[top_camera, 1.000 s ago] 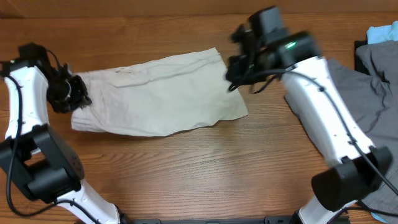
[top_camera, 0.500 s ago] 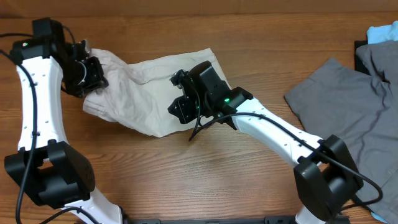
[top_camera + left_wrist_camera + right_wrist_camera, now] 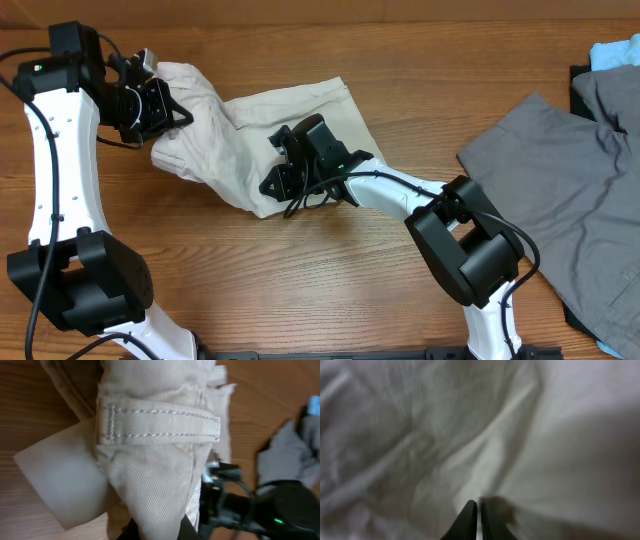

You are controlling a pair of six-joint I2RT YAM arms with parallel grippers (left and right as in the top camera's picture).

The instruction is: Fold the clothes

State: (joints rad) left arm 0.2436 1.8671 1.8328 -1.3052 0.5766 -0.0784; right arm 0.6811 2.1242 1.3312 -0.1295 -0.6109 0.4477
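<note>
Beige shorts (image 3: 250, 130) stretch ten-to-four o'clock between your pincers: left pincer (image 3: 165, 100) clamped tight on the ten o'clock end, right pincer (image 3: 281, 180) shut and empty against the four o'clock edge.

No legible text or labels

Robot lab — wooden table (image 3: 330, 290), twin arms (image 3: 60, 150)

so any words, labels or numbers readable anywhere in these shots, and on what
None can be read. The pale beige cotton shorts show only a plain stitched belt loop. The grey fabric garment and the light blue cloth carry no visible print.
</note>
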